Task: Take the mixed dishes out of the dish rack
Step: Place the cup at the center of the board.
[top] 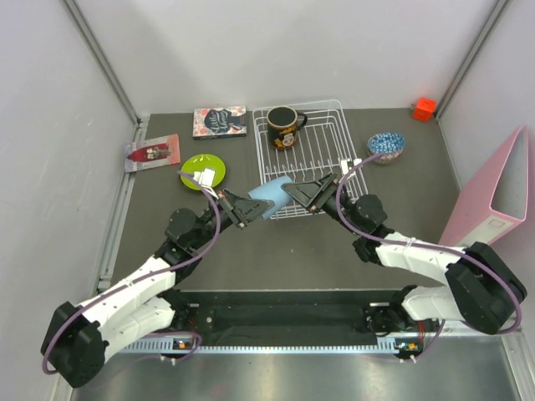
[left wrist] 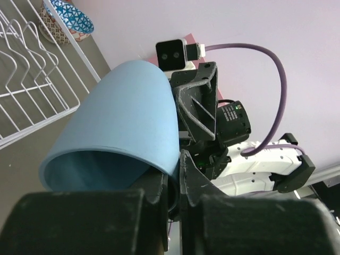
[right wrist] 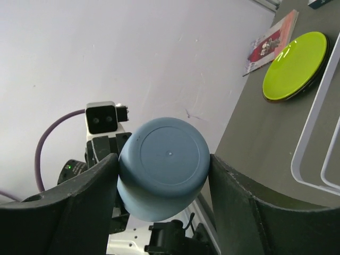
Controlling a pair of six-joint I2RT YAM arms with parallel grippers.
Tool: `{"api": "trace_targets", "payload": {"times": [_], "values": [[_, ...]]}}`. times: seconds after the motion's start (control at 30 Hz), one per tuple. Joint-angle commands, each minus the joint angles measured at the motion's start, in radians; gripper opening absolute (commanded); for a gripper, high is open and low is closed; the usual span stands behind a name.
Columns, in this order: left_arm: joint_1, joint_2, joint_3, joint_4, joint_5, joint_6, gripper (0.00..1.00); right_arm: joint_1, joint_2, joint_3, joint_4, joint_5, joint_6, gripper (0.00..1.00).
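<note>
Over dish rack [top: 322,146] corner: pale blue cup [top: 269,197] sideways, mouth facing left.

The top external camera looks down from above and behind the arm bases, far enough off to take in the whole table [top: 251,251], the dish rack [top: 322,142] and both arms. The left wrist camera sits close behind its own fingers [left wrist: 199,196] and faces along them. The pale blue cup [left wrist: 122,122] fills its view at the jaws, with the right arm's camera [left wrist: 171,54] just beyond. The right wrist camera faces the opposite way past its fingers [right wrist: 239,202] — cup base between the jaws, left arm's camera [right wrist: 103,118] behind. All three views share the cup and part of the rack.
</note>
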Motion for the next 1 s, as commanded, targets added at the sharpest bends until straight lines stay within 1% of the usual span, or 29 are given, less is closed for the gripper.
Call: {"api": "trace_targets", "payload": {"times": [0.0,0.03,0.07,0.1,0.13,0.17,0.2,0.23,0.27,0.3,0.33,0.37,0.4,0.43,0.47,0.5,0.53,0.6,0.63,0.67,0.73,0.77,0.83,0.87,0.9,0.97], "values": [[0.0,-0.037,0.004,-0.026,-0.025,0.031,0.0,0.013,-0.035,0.039,0.037,0.009,-0.069,0.0],[0.001,-0.052,0.013,-0.052,-0.044,0.057,0.0,0.013,-0.043,0.053,0.017,0.003,-0.082,0.18],[0.002,-0.058,0.053,-0.163,-0.063,0.08,0.0,0.013,-0.061,0.063,-0.056,0.0,-0.095,0.36],[0.002,-0.064,0.082,-0.228,-0.083,0.109,0.0,0.016,-0.074,0.076,-0.104,0.003,-0.135,0.52],[0.003,-0.076,0.118,-0.321,-0.131,0.184,0.0,0.014,-0.089,0.106,-0.158,0.008,-0.157,0.73],[0.002,-0.083,0.204,-0.409,-0.159,0.224,0.0,0.014,-0.122,0.122,-0.274,0.029,-0.181,0.8],[0.002,-0.086,0.252,-0.592,-0.204,0.264,0.0,0.017,-0.142,0.138,-0.339,0.049,-0.238,0.86],[0.002,-0.086,0.353,-0.691,-0.309,0.331,0.0,0.022,-0.161,0.18,-0.487,0.11,-0.268,0.95],[0.003,-0.08,0.406,-0.883,-0.403,0.354,0.0,0.026,-0.199,0.201,-0.561,0.148,-0.339,0.97],[0.002,-0.058,0.455,-0.969,-0.476,0.391,0.0,0.031,-0.216,0.245,-0.629,0.181,-0.373,0.99],[0.003,-0.043,0.551,-1.053,-0.655,0.399,0.0,0.043,-0.241,0.266,-0.757,0.289,-0.403,0.99],[0.005,-0.024,0.596,-1.147,-0.74,0.399,0.0,0.048,-0.248,0.284,-0.814,0.337,-0.454,0.99],[0.003,0.015,0.674,-1.289,-0.82,0.383,0.0,0.065,-0.258,0.316,-0.862,0.383,-0.473,0.99],[0.006,0.043,0.714,-1.381,-0.983,0.36,0.0,0.074,-0.262,0.333,-0.957,0.484,-0.508,0.98],[0.018,0.071,0.756,-1.457,-1.032,0.327,0.0,0.088,-0.264,0.349,-0.996,0.536,-0.52,0.98],[0.031,0.13,0.82,-1.555,-1.069,0.315,0.0,0.112,-0.261,0.375,-1.044,0.584,-0.528,0.97],[0.044,0.159,0.849,-1.6,-1.107,0.301,0.0,0.126,-0.253,0.382,-1.106,0.66,-0.539,0.97],[0.132,0.233,0.9,-1.646,-1.082,0.299,0.0,0.16,-0.242,0.387,-1.135,0.707,-0.551,0.97],[0.17,0.252,0.906,-1.642,-1.054,0.306,0.0,0.169,-0.23,0.386,-1.148,0.722,-0.557,0.97],[0.263,0.265,0.908,-1.628,-0.952,0.315,0.0,0.175,-0.226,0.381,-1.149,0.719,-0.559,0.97],[0.348,0.305,0.896,-1.574,-0.861,0.336,0.0,0.188,-0.213,0.372,-1.154,0.703,-0.554,0.97],[0.417,0.322,0.893,-1.56,-0.797,0.342,0.0,0.189,-0.212,0.363,-1.154,0.696,-0.551,0.97],[0.474,0.403,0.909,-1.557,-0.753,0.356,0.0,0.192,-0.216,0.352,-1.142,0.672,-0.554,0.97],[0.526,0.436,0.923,-1.563,-0.74,0.358,0.0,0.194,-0.219,0.344,-1.137,0.667,-0.556,0.97],[0.547,0.498,0.951,-1.575,-0.721,0.355,0.0,0.192,-0.224,0.335,-1.134,0.664,-0.557,0.97],[0.61,0.552,0.966,-1.556,-0.694,0.373,0.0,0.192,-0.236,0.32,-1.129,0.664,-0.566,0.97]]}}
